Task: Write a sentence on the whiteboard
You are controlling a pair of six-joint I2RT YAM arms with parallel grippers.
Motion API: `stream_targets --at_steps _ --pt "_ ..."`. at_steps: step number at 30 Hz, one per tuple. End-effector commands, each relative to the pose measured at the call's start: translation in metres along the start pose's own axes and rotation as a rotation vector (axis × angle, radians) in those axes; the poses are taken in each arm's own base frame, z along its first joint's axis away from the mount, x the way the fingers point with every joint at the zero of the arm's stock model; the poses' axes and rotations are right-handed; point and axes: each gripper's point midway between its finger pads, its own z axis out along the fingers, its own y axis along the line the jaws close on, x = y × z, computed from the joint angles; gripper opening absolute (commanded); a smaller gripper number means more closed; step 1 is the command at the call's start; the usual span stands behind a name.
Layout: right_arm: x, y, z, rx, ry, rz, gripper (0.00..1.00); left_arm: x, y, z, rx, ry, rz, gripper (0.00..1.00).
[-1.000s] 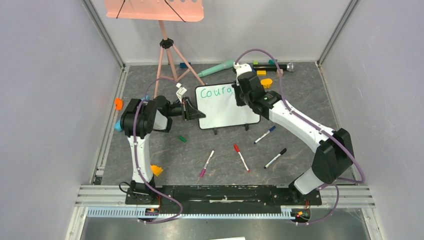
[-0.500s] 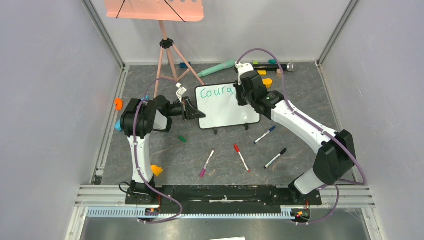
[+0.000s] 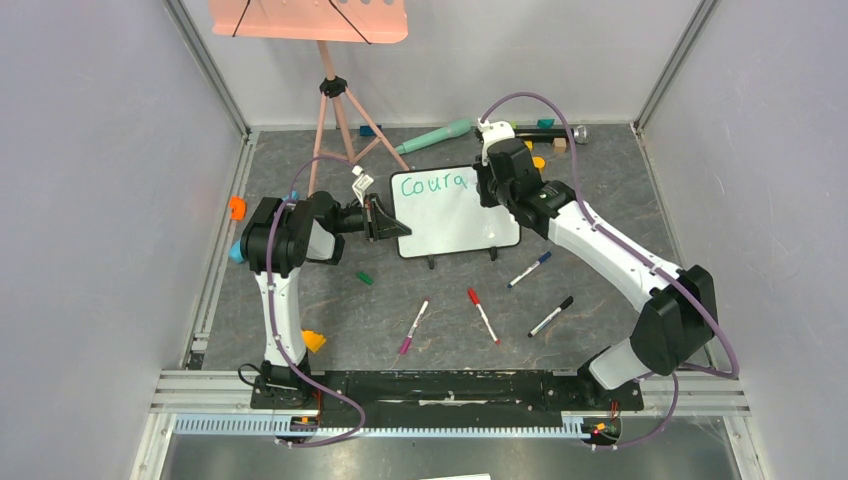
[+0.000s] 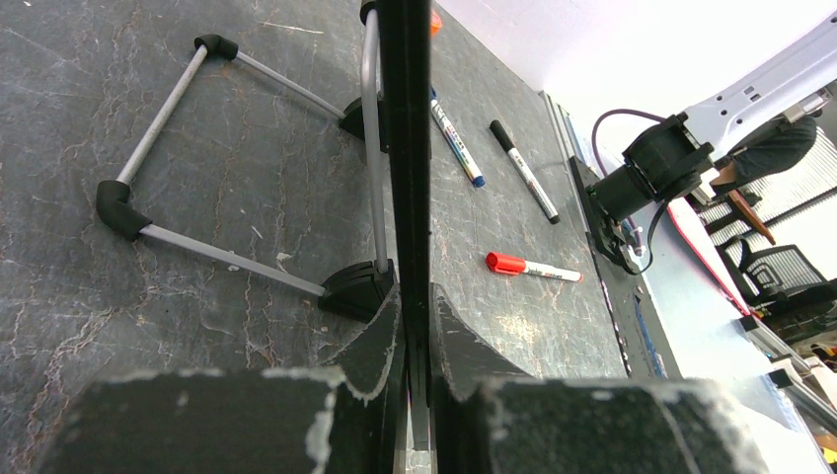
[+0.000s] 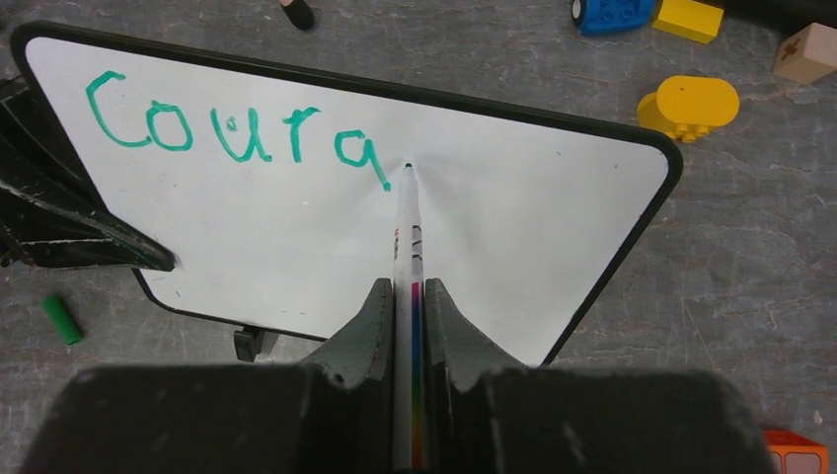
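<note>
Whiteboard [image 3: 455,215] stands propped and tilted back, toward the far edge of the surface [image 3: 445,290], about mid-width. Right wrist view shows a glossy face [image 5: 513,227], a thin dark rim and rounded corners.

Sentence [image 5: 232,133] is only partly written: teal letters "Coura" along the top, with a short tail stroke below the last letter.

Left gripper [image 3: 385,220] is pinched narrow on the board's left edge. Left wrist view has the panel edge-on, running straight up from between the jaws [image 4: 415,306]. The wire stand [image 4: 232,260] behind it rests on the surface.

Right gripper [image 5: 410,291] is clamped tight on a marker [image 5: 407,227]. The barrel runs out ahead of the jaws, and the tip is at the board just right of the last letter.

Handling, as judged:
- Board looks thin, stiff and light. On those small feet it would likely skate or tip back under pen pressure, so it wants bracing.
- Face is slick, so no grip there, and contact would smear wet ink.
- Best hold is the rim, on the left edge below the lettering, where the jaws sit now.
- Marker barrel is slim and smooth and could twist or slide back in the jaws if pressed hard. Light contact is advisable.

Loose pens lie toward the near edge, a red-capped one [image 3: 484,315] among them, well apart from the board.
</note>
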Motion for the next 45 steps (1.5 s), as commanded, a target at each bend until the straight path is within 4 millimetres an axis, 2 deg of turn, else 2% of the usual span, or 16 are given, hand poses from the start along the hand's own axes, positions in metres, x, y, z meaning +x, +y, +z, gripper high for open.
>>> stream_targets --at_steps 1,10,18,28,35,39,45 --pt "-0.028 -0.009 -0.002 0.040 -0.071 0.010 0.00 -0.010 -0.008 0.000 0.049 0.012 0.140 0.02" --pt "-0.030 -0.014 0.004 0.050 -0.067 0.014 0.00 -0.010 -0.008 0.000 0.050 0.013 0.141 0.02" --pt "-0.037 -0.007 0.012 0.018 -0.072 0.020 0.00 -0.010 -0.008 0.000 0.050 0.013 0.141 0.02" --pt "-0.014 -0.002 0.010 -0.017 -0.026 0.026 0.00 -0.010 -0.008 0.000 0.050 0.013 0.139 0.02" --pt "0.002 -0.010 0.007 0.011 0.006 0.017 0.00 -0.010 -0.008 0.000 0.050 0.012 0.140 0.02" --pt "0.000 -0.018 0.006 0.047 0.002 0.017 0.00 -0.010 -0.008 0.000 0.050 0.013 0.139 0.02" --pt "-0.016 -0.024 0.008 0.073 -0.025 0.026 0.00 -0.010 -0.008 0.000 0.050 0.012 0.140 0.02"
